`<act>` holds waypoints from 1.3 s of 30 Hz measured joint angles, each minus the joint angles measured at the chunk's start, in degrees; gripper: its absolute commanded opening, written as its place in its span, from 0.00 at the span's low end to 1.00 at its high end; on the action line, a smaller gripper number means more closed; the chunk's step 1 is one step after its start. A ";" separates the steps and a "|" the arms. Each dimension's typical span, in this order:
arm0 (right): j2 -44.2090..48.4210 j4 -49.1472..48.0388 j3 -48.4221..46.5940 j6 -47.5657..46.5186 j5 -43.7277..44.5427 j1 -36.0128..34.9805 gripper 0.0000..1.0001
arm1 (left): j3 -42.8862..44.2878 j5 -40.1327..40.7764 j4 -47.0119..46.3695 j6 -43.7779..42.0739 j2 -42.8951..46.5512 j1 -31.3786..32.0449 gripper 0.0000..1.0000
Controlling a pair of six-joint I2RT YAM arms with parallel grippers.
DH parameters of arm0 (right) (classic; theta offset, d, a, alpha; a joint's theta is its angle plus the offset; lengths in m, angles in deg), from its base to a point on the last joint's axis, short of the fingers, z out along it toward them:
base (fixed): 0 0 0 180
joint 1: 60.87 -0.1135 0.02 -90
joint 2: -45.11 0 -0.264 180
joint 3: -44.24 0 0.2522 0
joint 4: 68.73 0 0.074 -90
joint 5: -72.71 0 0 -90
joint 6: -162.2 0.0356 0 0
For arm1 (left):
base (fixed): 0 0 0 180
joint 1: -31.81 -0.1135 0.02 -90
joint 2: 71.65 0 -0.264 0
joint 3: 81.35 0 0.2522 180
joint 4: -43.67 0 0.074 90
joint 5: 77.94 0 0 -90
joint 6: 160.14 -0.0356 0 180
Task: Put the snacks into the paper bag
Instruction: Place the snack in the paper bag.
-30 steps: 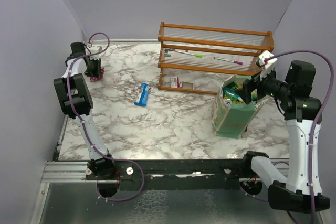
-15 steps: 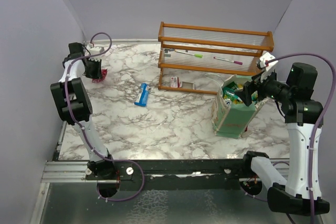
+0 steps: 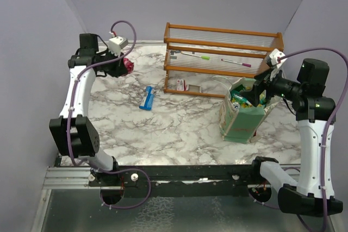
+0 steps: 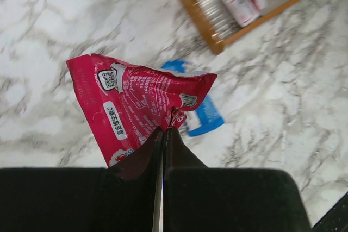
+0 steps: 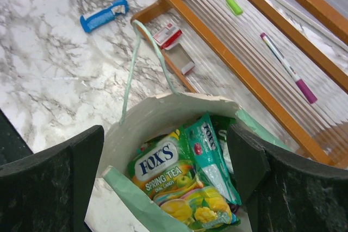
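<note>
1. Bearing first: the upright pale-green paper bag (image 3: 242,120) stands near the right edge of the marbled desk (image 3: 179,129). The small crumpled red-pink foil packet (image 4: 138,99) hangs toward the far-left corner. The carry must therefore run rightward, past the front of the brown wooden slatted rack (image 3: 223,61).
2. The left pincer (image 4: 163,148) is clenched on the packet's lower edge with foil pinched between the fingers (no gap shows), and the packet is clear of the desk.
3. The right pincer (image 3: 260,93) hovers spread wide over the bag's mouth, grasping nothing. It is much the nearer arm and may crowd the opening.
4. A slim blue bar wrapper (image 3: 146,98) lies on the desk between them, its long axis running near-to-far. Green-and-yellow packets (image 5: 160,167) and a teal packet (image 5: 212,153) sit inside the bag.
</note>
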State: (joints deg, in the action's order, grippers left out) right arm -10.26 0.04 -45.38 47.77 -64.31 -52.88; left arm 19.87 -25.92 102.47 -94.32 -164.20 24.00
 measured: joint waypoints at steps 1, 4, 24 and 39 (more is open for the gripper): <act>-0.26 -0.09 -0.37 0.17 -0.83 0.00 0.93 | 0.31 -0.46 0.46 0.15 1.66 1.88 0.00; -0.61 -0.52 -1.11 0.61 -3.43 0.00 0.91 | 2.43 -2.08 0.81 1.64 6.23 8.94 0.00; -2.86 -10.88 -1.03 -0.68 -27.58 0.00 0.80 | 27.67 -9.40 7.13 5.49 -0.11 43.58 0.00; -4.48 -18.71 -1.01 -3.26 -38.21 -0.24 0.73 | 32.20 -15.91 8.04 5.64 -6.45 52.24 0.00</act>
State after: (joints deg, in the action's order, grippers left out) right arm -14.74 -18.67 -46.38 44.51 -102.52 -53.12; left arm 52.06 -41.83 110.51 -88.69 -170.65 76.24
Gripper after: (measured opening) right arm 0.761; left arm 0.017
